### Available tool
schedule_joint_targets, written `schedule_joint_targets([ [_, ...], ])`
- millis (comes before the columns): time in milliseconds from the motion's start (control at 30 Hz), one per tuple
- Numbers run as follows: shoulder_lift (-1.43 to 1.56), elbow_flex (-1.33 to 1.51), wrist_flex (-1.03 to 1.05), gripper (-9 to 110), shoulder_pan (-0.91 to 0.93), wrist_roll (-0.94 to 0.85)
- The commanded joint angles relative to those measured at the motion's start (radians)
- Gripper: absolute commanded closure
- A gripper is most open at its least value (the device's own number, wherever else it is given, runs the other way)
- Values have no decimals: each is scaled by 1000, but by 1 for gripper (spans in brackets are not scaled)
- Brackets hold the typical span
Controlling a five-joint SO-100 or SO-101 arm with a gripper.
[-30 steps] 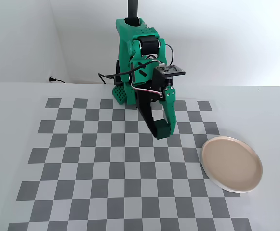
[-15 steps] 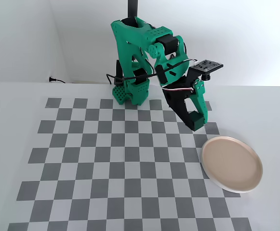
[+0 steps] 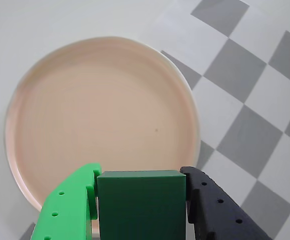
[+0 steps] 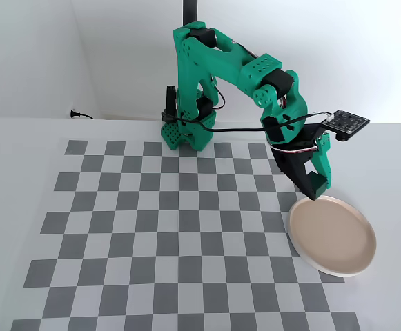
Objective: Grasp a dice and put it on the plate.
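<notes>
- Dice point(image 3: 141, 202) sits clamped in the gripper point(image 3: 141, 210), a bright green finger point(image 3: 70, 207) pressed to one side face and a black finger point(image 3: 219, 212) to the other; jaws spread only as wide as the cube, nothing else held.
- Wrist view: cube hangs in the air over the plate point(image 3: 60, 120), at the plate's near edge as that camera frames it; not touching the plate surface as far as can be judged.
- Fixed view: gripper point(image 4: 315, 189) points down at the upper-left rim of the plate point(image 4: 304, 256); the dice itself can be made out there, held between the fingertips.
- Plate is bare, pale beige-pink with a lighter rim, resting at the right end of the checkerboard mat point(image 4: 152, 227), partly off it onto the white table point(image 4: 21, 138).
- Risk, as a judgement: release this close to the rim could drop the cube on the lip, letting it tumble off onto the mat. Cause would be the gripper stopping short of the plate's middle.
- Second risk: release from height onto a hard shallow plate may make the cube bounce or roll out.
- Orientation: cube has no long axis; top face level toward the wrist camera, front face square-on, edges running parallel to the fingers.
</notes>
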Motion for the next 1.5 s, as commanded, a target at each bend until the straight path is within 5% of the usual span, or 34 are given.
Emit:
schedule_joint_targets([
  [0,-78,-190,-48,106,-26,5],
  [633,-630,-673,-66,105,-61,49],
  [1467,-624,-686,-18,90,-28,71],
])
